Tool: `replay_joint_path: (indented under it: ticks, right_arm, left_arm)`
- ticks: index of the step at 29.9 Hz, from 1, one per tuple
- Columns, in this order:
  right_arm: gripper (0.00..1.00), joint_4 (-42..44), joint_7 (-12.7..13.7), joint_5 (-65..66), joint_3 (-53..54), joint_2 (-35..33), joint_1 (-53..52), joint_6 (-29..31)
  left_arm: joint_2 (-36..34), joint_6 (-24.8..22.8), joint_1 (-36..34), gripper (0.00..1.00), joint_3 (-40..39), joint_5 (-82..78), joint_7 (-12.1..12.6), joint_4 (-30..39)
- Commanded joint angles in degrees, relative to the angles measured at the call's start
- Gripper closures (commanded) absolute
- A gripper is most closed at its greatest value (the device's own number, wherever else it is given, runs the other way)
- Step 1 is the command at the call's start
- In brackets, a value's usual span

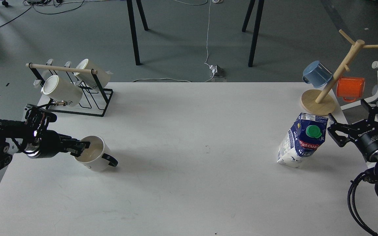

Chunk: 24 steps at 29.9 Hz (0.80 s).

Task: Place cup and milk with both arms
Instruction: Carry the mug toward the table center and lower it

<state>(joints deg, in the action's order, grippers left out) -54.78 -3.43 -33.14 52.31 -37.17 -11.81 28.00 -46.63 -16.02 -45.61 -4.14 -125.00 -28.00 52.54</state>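
Note:
The cup (95,159), a white mug with a black handle pointing right, is at the left of the white table (189,131) and leans a little. My left gripper (80,147) comes in from the left and is shut on the cup's near-left rim, one finger inside it. The milk (302,144), a blue and white carton with a green cap and a red "Pascual" label, stands at the right and looks tilted to the right. My right gripper (348,113) is open just right of the carton, and I see a small gap between them.
A black wire rack (87,98) with two cream mugs stands at the back left. A wooden mug tree (318,101) with a blue mug (317,73) and an orange mug (349,88) stands at the back right, just behind the carton.

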Motion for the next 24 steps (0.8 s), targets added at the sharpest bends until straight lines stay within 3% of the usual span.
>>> replay_joint_path:
  ticks: [1, 5, 8, 11, 17, 24]
  right_arm:
    - [0.04, 0.11, -0.09, 0.00, -0.01, 0.00, 0.12, 0.00]
    - [0.04, 1.51, 0.00, 0.00, -0.10, 0.00, 0.12, 0.00]
    - [0.04, 2.57, 0.00, 0.00, -0.10, 0.17, 0.47, 0.00]
    - [0.04, 2.75, -0.09, 0.00, -0.01, 0.17, 0.56, 0.00]
    - [0.04, 4.68, -0.09, 0.00, -0.01, 0.17, 0.56, 0.00]
    - [0.04, 4.77, -0.09, 0.00, -0.19, 0.17, 0.56, 0.00]
  left_arm:
    - [-1.45, 0.02, -1.15, 1.00, -1.21, 0.00, 0.00, 4.75]
    - [-2.51, -1.11, -5.97, 1.00, -1.57, 0.00, 0.00, 11.87]
    - [1.34, -4.79, -9.76, 1.00, -1.57, 0.00, 0.00, 14.00]
    - [9.68, -7.97, -11.26, 1.00, -1.57, 0.00, 0.00, 12.68]
    - [21.29, -8.06, -9.68, 0.99, -1.04, 0.00, 0.00, 4.70]
    - [27.29, -7.80, -5.82, 0.96, -1.13, 0.00, 0.00, 0.37]
